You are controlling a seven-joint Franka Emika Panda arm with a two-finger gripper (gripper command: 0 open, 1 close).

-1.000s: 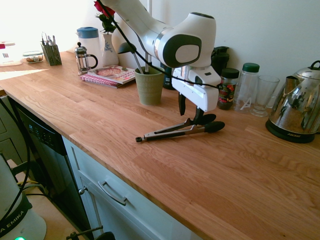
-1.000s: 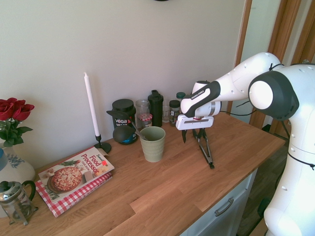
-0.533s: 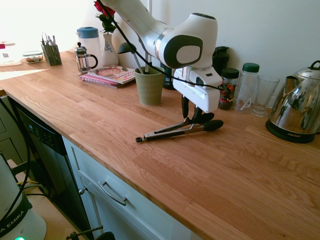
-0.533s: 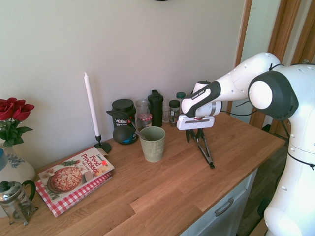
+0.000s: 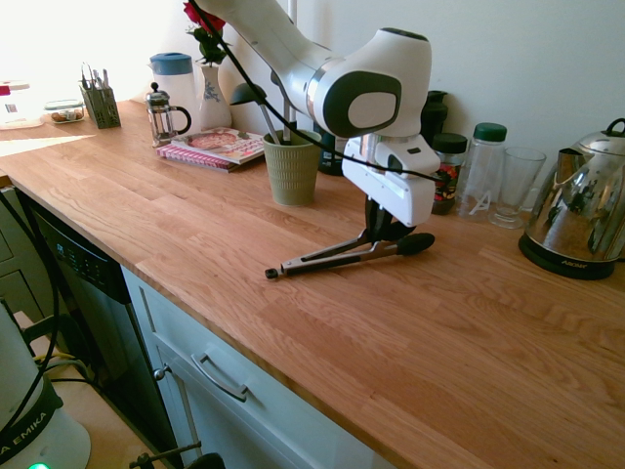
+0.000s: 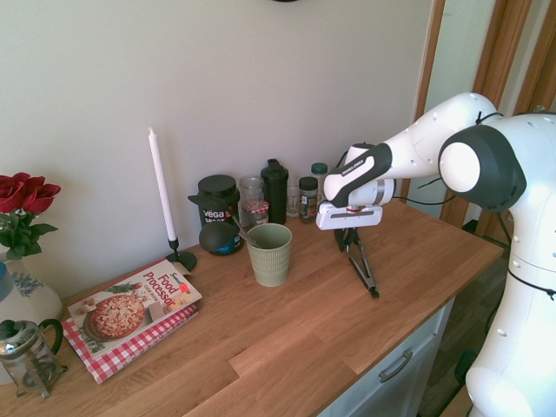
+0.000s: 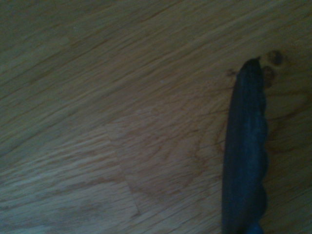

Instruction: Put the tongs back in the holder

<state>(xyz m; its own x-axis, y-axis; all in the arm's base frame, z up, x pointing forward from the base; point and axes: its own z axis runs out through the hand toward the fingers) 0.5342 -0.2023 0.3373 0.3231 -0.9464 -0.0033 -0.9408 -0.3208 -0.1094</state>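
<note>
The green ribbed cup (image 5: pixel 292 167) is stood on the tabletop (image 5: pixel 195 234), a dark utensil inside it. Right of the cup, the steel tongs (image 5: pixel 344 256) with black rounded tips are laid flat on the wood. Above their tip end, the end effector (image 5: pixel 380 231) is pointed straight down, its fingers drawn narrow around the tongs.

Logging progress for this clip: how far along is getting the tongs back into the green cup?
Early. Done: the gripper has come down onto the tongs near their black tips. In hand: its fingers have just drawn in around them, though the tongs lie flat on the counter, unlifted. Left: raise them, carry them to the holder, which already has a dark utensil in it, and drop them in.
</note>
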